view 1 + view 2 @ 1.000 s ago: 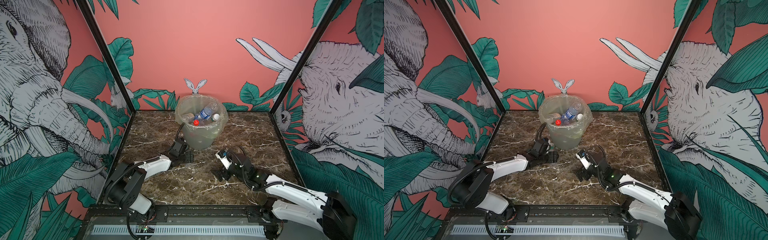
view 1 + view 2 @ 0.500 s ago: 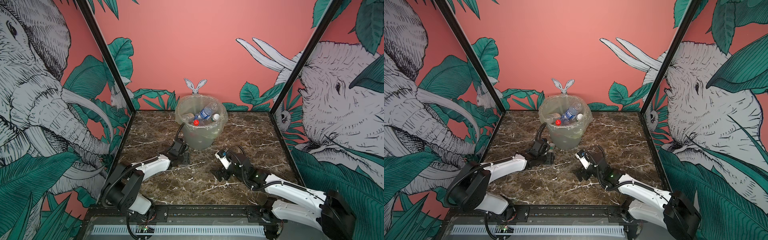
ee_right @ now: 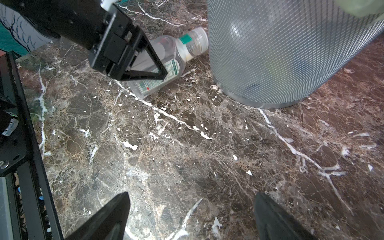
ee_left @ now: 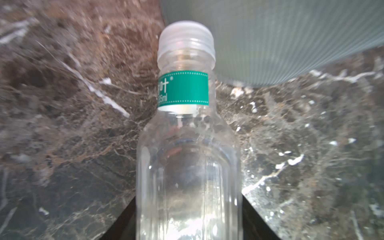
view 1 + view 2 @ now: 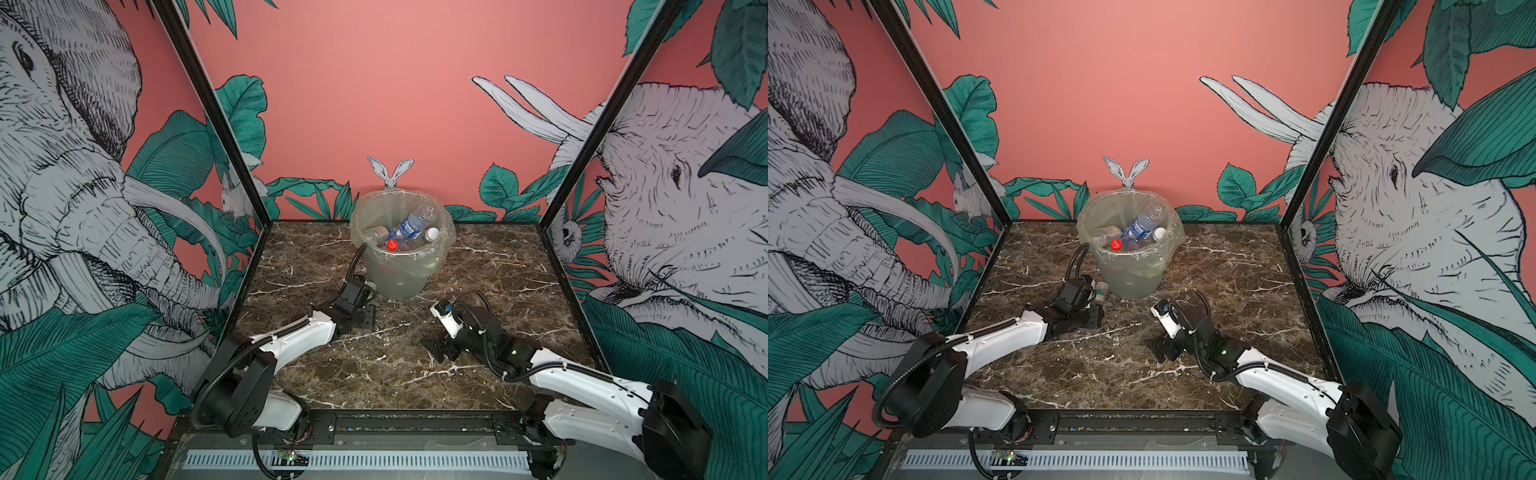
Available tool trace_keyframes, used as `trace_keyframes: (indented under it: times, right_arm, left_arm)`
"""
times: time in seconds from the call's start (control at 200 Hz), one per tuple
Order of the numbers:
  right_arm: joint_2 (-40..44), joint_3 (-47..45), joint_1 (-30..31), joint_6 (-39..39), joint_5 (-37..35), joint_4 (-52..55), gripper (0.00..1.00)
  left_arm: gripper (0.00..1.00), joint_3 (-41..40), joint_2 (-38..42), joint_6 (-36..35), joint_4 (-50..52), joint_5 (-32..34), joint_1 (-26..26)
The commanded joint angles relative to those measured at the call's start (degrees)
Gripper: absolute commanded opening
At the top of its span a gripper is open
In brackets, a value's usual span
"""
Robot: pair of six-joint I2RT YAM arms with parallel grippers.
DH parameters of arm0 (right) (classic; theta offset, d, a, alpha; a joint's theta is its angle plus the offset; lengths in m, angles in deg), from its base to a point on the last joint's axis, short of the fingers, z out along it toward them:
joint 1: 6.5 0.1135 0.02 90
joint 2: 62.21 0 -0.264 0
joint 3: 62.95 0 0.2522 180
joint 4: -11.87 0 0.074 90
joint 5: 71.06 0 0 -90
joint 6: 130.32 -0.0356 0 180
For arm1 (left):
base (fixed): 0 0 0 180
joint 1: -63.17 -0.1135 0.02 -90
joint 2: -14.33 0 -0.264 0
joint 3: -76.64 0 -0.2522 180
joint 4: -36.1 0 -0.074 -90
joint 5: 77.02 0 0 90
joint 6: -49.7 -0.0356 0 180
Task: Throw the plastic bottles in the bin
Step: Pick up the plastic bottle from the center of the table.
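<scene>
Nearest, right gripper (image 3: 191, 216) hovering over bare marble table (image 3: 187, 145), jaws spread wide, empty. Farther left, left gripper (image 3: 143, 62) closing around green-labelled clear bottle (image 3: 166, 62) lying on the marble, cap just beside bin (image 5: 401, 266). Beyond, more plastic bottles (image 5: 411, 232) piled inside bin.

You are looking into a booth with a dark brown marble floor (image 5: 399, 365) veined in white. Salmon-pink back wall (image 5: 374, 83), rabbit ears (image 5: 390, 170) peeking at its base. Side walls carry elephant (image 5: 75, 199) and green-leaf murals. Black frame posts (image 5: 208, 108) mark the corners.
</scene>
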Motion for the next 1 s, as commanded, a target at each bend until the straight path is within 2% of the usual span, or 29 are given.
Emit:
trace_keyframes:
  times: [0.0, 0.325, 0.68, 0.775, 0.995]
  right_arm:
    - [1.31, -0.93, -0.33, -0.08, 0.33, -1.96, 0.95]
    - [3.57, -1.81, -0.32, -0.33, -1.82, -1.81, 0.93]
    - [5.29, -2.34, -0.33, -0.41, -4.39, -1.42, 0.92]
    - [5.37, -2.24, -0.33, -0.46, -4.75, -1.14, 0.92]
    - [6.52, -2.35, -0.33, -0.51, -4.93, -0.7, 0.92]
  left_arm:
    - [0.57, -2.57, 5.8, -1.35, 1.0, 1.41, 0.06]
    - [0.56, -6.99, 19.81, -2.99, 7.15, 4.04, 0.13]
    - [0.56, -10.15, 40.48, -5.14, 13.87, 7.74, 0.12]
    - [0.56, -8.38, 42.67, -5.47, 16.52, 9.82, 0.13]
    - [0.55, -3.79, 42.85, -6.71, 16.65, 9.54, 0.1]
